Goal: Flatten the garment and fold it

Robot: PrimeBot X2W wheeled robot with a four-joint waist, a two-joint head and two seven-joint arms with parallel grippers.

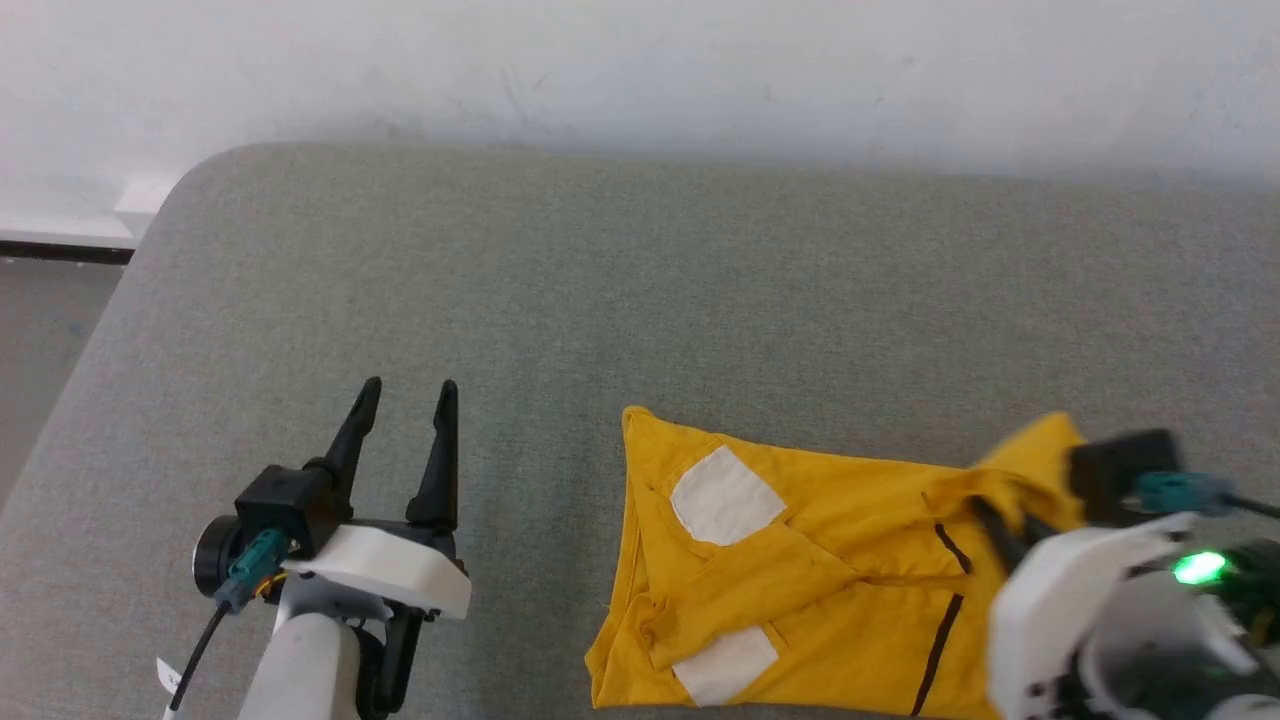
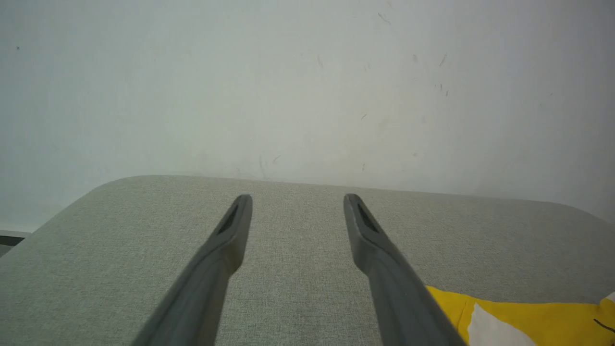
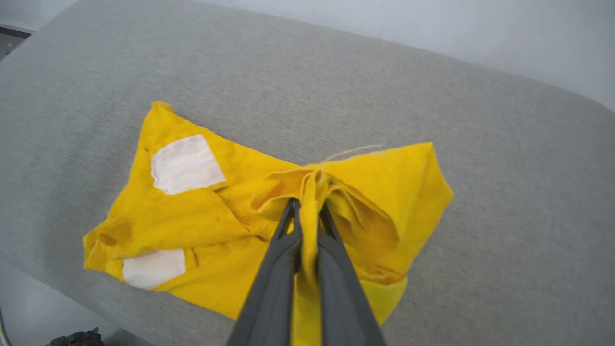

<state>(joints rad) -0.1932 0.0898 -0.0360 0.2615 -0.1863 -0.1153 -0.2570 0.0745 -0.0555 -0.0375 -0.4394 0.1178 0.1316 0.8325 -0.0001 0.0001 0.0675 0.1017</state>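
Note:
The garment point(image 1: 800, 560), a yellow T-shirt with white patches and black lines, lies rumpled and partly doubled over on the grey table's near right part. In the right wrist view my right gripper point(image 3: 307, 206) is shut on a bunched fold of the garment point(image 3: 202, 216), lifting that part off the cloth below. Well to the left of the shirt, my left gripper point(image 1: 405, 400) stands open with nothing between its fingers. A corner of the garment point(image 2: 528, 322) shows at the lower right of the left wrist view, beside my left gripper point(image 2: 298, 199).
The grey fabric-covered table point(image 1: 600, 260) has a rounded far-left corner and ends at a white wall point(image 1: 640, 70). Bare floor point(image 1: 40, 330) lies past its left edge. The table's near edge runs just under the shirt point(image 3: 120, 322).

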